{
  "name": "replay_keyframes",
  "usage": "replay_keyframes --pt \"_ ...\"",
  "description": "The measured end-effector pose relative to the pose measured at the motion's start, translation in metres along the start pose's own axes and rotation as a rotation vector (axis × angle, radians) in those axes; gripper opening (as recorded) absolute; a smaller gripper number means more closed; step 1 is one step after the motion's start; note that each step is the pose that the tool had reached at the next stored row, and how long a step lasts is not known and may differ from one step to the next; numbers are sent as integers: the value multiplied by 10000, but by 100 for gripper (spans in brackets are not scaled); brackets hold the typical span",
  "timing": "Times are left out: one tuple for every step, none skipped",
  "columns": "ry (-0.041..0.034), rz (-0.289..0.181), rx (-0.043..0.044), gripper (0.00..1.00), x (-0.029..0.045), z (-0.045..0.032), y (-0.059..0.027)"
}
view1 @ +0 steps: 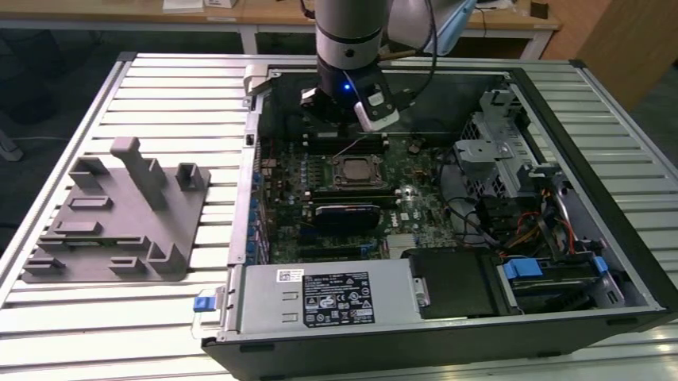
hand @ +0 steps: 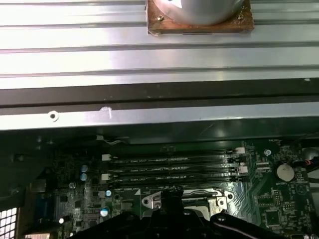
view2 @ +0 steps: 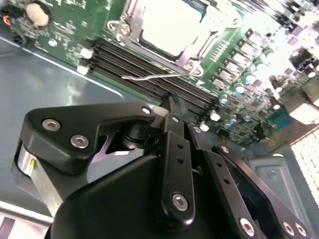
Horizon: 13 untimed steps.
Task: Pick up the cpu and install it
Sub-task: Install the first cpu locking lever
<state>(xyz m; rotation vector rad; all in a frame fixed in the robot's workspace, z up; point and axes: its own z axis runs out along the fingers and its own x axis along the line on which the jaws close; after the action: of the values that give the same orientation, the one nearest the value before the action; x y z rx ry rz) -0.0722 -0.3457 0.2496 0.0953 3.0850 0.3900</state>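
Gripper [view1: 350,119] hung low inside the open computer case [view1: 445,353], upper centre of the exterior view, just above the memory slots [view2: 149,64] and a little past the socket [view1: 355,171]. In the second wrist view the fingers [view2: 172,107] looked drawn together with nothing between them. The cpu [view2: 169,25] lay flat in the socket, silvery top up, top centre of that view and apart from the fingertips. It was likely seated, hence the empty grasp. The thin socket lever [view2: 154,76] lay out beside the slots, probably unlatched.

Case held the motherboard [view1: 424,210], the power supply [view1: 329,298] at lower centre and the drive cage [view1: 493,151] on the right. The grey holder block [view1: 111,222] sat on the slatted table [view1: 159,87] at left, well apart from the case.
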Motion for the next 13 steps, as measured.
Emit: replay_keyframes --pt "-1 0 0 11 -1 0 0" --pt "-1 1 0 11 -1 0 0" --pt "-2 2 0 11 -2 0 0" --pt "-2 1 -2 11 -3 1 0" --pt "-3 5 -1 11 -3 2 0" --pt "-7 19 -1 11 -4 5 0" --pt "-17 53 1 11 -5 12 -2" --pt "-34 107 4 11 -5 19 -4" --pt "-56 172 6 11 -5 28 -7" --pt "-83 243 8 11 -5 39 -9" --pt "-110 310 9 11 -5 49 -12" --pt "-135 372 11 11 -6 59 -15" --pt "-159 429 12 11 -8 69 -17"
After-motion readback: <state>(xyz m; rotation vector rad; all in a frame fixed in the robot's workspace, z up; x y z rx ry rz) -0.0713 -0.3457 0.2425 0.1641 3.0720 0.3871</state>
